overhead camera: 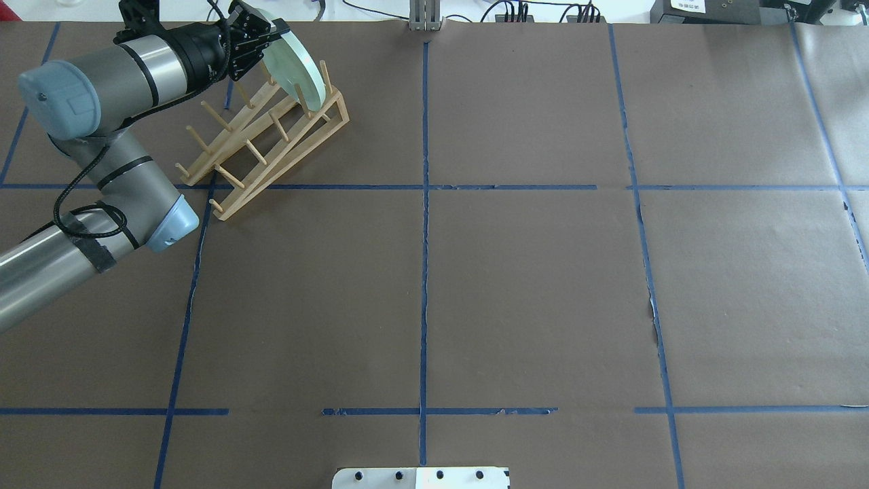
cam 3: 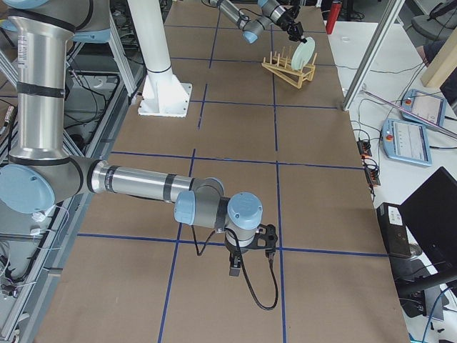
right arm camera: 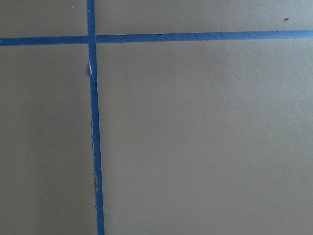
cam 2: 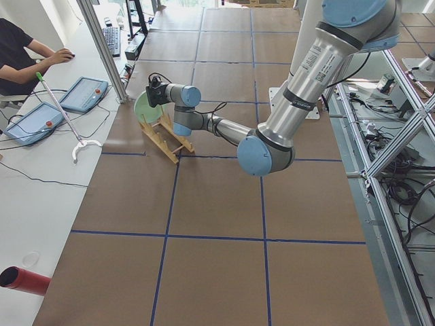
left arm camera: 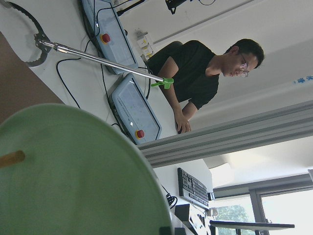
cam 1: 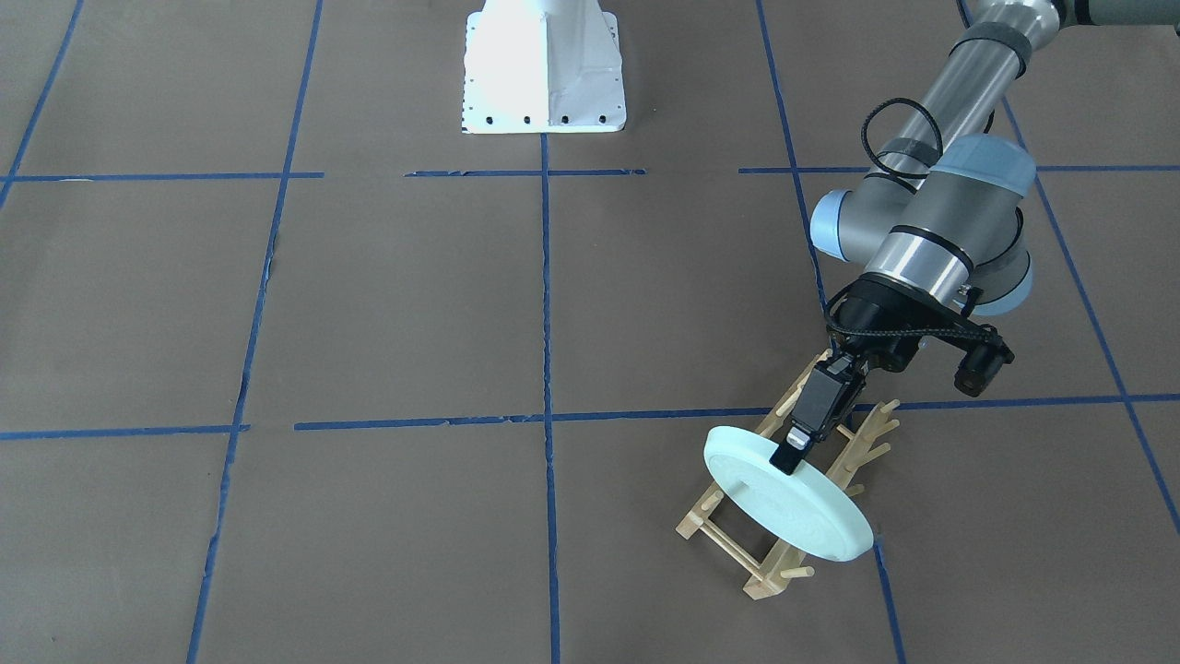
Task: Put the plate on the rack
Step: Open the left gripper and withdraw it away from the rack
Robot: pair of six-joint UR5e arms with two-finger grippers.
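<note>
The left claw (cam 1: 791, 458) pinches the top edge of the green plate (cam 1: 793, 507). The plate stands tilted among the pegs at the end of the wooden rack (cam 1: 772, 570) farthest from the robot. The rack sits on the brown table (cam 1: 369, 323). The right claw (cam 3: 235, 268) hangs low over the table, well apart from the rack; whether it is spread or pressed together cannot be told.

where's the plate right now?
Overhead view, far-left corner of the table: the plate stands on edge at the far end of the rack, its upper rim pinched in the left claw.
</note>
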